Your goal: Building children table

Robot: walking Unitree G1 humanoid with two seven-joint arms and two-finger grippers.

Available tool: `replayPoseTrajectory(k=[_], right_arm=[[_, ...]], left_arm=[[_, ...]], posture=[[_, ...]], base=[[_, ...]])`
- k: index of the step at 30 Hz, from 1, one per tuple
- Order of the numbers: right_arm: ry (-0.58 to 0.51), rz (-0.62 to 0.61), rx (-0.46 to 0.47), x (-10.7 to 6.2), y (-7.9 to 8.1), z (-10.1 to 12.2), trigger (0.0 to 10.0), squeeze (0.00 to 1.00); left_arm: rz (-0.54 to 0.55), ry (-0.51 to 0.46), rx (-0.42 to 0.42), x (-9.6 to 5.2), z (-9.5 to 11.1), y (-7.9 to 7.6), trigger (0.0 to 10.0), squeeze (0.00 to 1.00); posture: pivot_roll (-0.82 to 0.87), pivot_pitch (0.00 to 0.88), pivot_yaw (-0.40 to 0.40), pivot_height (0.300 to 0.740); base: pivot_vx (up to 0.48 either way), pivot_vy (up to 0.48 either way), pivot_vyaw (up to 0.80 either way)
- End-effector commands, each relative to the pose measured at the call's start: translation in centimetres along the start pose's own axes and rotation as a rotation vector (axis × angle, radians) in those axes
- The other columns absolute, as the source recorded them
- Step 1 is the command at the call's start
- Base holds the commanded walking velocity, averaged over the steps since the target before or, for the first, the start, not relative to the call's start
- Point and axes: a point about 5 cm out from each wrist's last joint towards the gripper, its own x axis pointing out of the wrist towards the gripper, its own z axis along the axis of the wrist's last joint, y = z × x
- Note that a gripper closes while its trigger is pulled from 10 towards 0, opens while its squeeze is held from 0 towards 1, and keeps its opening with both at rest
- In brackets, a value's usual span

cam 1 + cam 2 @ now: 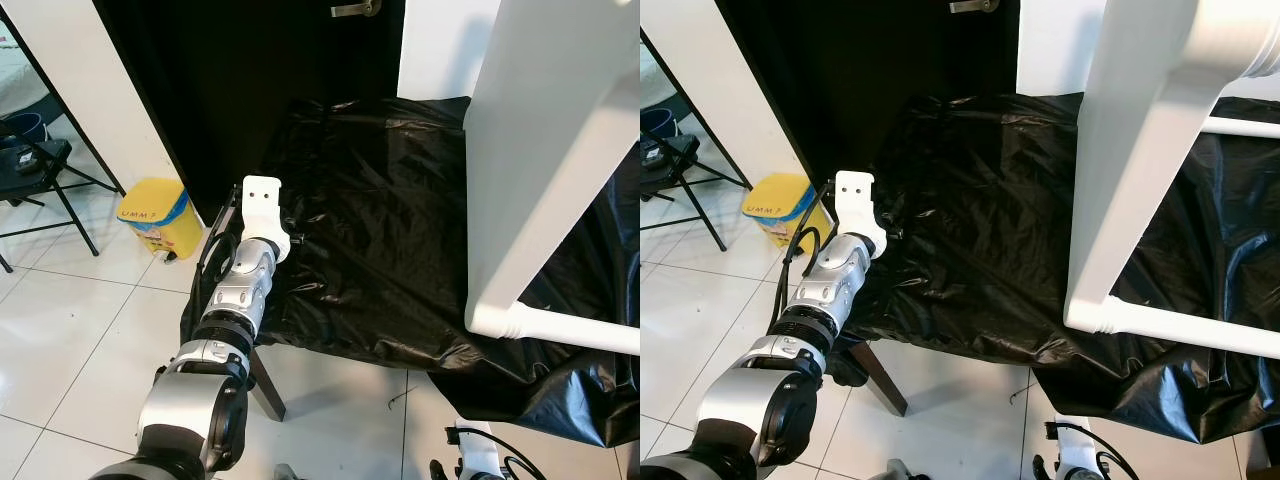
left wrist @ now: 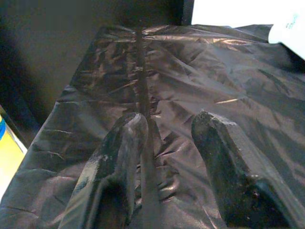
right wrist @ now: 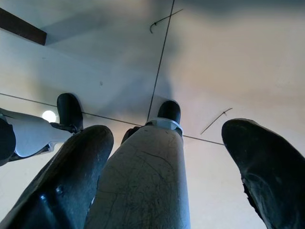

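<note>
White table frame (image 1: pixel 545 190) on black sheet (image 1: pixel 380 230)

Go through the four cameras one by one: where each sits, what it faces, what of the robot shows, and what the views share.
Left eye, head: looks down at the black plastic sheet, white table frame, yellow bin; left arm shows.
Right eye: same scene beside it.
Left wrist: looks along left gripper, fingers open above the sheet.
Right wrist: looks down at the tiled floor; right gripper open above a leg of the robot's own stand.
Shared: the sheet, in both eyes and the left wrist.
</note>
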Motion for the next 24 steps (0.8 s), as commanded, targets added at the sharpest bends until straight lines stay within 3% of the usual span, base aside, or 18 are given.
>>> replayPoseTrajectory(k=[1,10,11,12,14,16,17,19,20,21,22,23,24], right_arm=[[0.043,0.009,0.007,-0.2,0.2,-1.1,10.0,0.0],[0.046,0.008,0.01,-0.2,0.1,-1.2,10.0,0.0],[0.047,-0.016,0.092,-0.2,-0.3,-1.2,10.0,0.0],[0.047,-0.016,0.092,-0.2,-0.3,-1.2,10.0,0.0],[0.048,-0.065,0.245,-0.3,-1.2,-1.4,10.0,0.0],[0.048,-0.065,0.245,-0.3,-1.2,-1.4,10.0,0.0],[0.047,-0.089,0.321,-0.4,-1.6,-1.5,10.0,0.0],[0.047,-0.089,0.321,-0.4,-1.6,-1.5,10.0,0.0],[0.048,-0.093,0.254,-0.4,-1.8,-1.5,10.0,0.0],[0.048,-0.093,0.254,-0.4,-1.8,-1.5,10.0,0.0],[0.052,-0.072,0.118,-0.4,-1.6,-1.5,10.0,0.0],[0.052,-0.072,0.118,-0.4,-1.6,-1.5,10.0,0.0],[0.053,-0.051,0.042,-0.4,-1.3,-1.5,10.0,0.0]], left_arm=[[0.04,-0.002,0.006,-0.1,0.0,0.5,10.0,0.0],[0.038,-0.002,0.007,-0.1,0.0,0.5,10.0,0.0],[0.038,-0.001,0.006,-0.1,0.0,0.5,10.0,0.0],[0.038,-0.001,0.006,-0.1,0.0,0.5,10.0,0.0],[0.038,0.0,0.005,-0.1,0.0,0.5,10.0,0.0],[0.038,0.0,0.005,-0.1,0.0,0.5,10.0,0.0],[0.038,0.0,0.005,-0.1,0.0,0.5,10.0,0.0],[0.038,0.0,0.005,-0.1,0.0,0.5,10.0,0.0],[0.039,0.001,0.004,-0.1,-0.1,0.6,10.0,0.0],[0.039,0.001,0.004,-0.1,-0.1,0.6,10.0,0.0],[0.038,0.003,0.003,-0.1,-0.1,0.6,10.0,0.0],[0.038,0.003,0.003,-0.1,-0.1,0.6,10.0,0.0],[0.037,0.003,0.002,-0.1,-0.1,0.6,10.0,0.0]], posture=[[-0.07,0.0,0.061,0.74],[-0.07,0.0,0.061,0.74],[-0.07,0.0,0.062,0.74],[-0.07,0.0,0.062,0.74],[-0.07,0.0,0.062,0.74],[-0.07,0.0,0.062,0.74],[-0.07,0.0,0.062,0.74],[-0.07,0.0,0.062,0.74],[-0.07,0.0,0.064,0.74],[-0.07,0.0,0.064,0.74],[-0.07,0.0,0.065,0.74],[-0.07,0.0,0.065,0.74],[-0.07,0.0,0.064,0.74]], base=[[0.0,0.0,0.0],[0.0,0.0,0.0],[0.0,0.0,0.0],[0.0,0.0,0.0],[0.0,0.0,0.0],[0.0,0.0,0.0],[0.0,0.0,0.0],[0.0,0.0,0.0],[0.0,0.0,0.0],[0.0,0.0,0.0],[0.0,0.0,0.0],[0.0,0.0,0.0],[0.0,0.0,0.0]])
